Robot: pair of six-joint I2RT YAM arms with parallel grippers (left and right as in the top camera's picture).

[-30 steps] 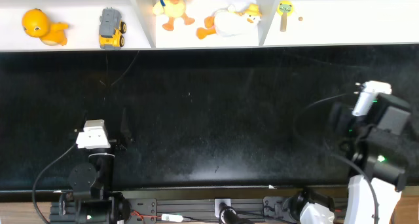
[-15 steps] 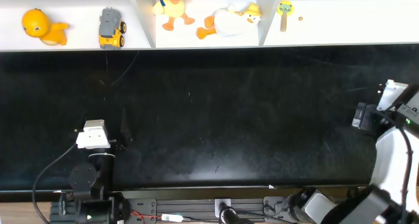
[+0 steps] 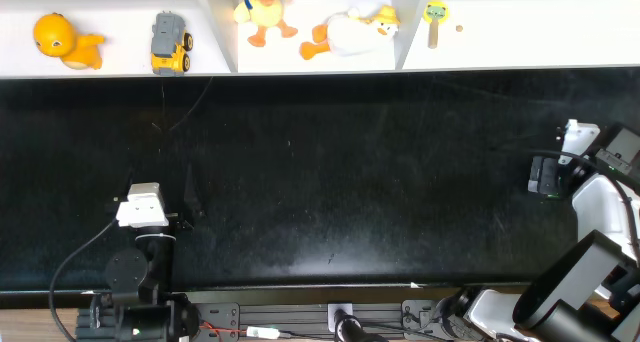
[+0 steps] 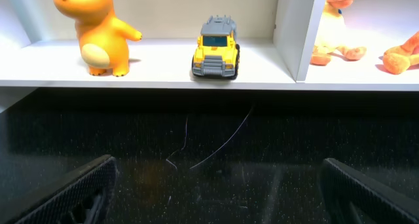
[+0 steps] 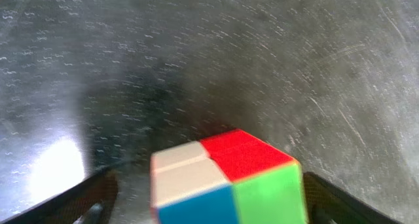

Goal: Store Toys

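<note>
A colour cube (image 5: 226,181) with red, green, white and blue faces sits between the fingers of my right gripper (image 5: 219,198), not yet gripped, on the black table (image 5: 196,67). In the top view the right gripper (image 3: 543,174) is near the table's right edge. My left gripper (image 4: 216,198) is open and empty, low over the table at the front left (image 3: 188,197), facing the white shelf (image 4: 163,73). On that shelf stand an orange figure (image 4: 98,27) and a yellow toy truck (image 4: 216,47).
The shelf (image 3: 500,42) runs along the table's far edge in compartments. It holds the orange figure (image 3: 65,40), the truck (image 3: 170,42), a yellow duck plush (image 3: 265,10), a lying white duck plush (image 3: 350,32) and a small green toy (image 3: 435,17).
The right arm has come down near the table's right edge and turned a little, its gripper now pointing down at the table. The left arm has kept still.
</note>
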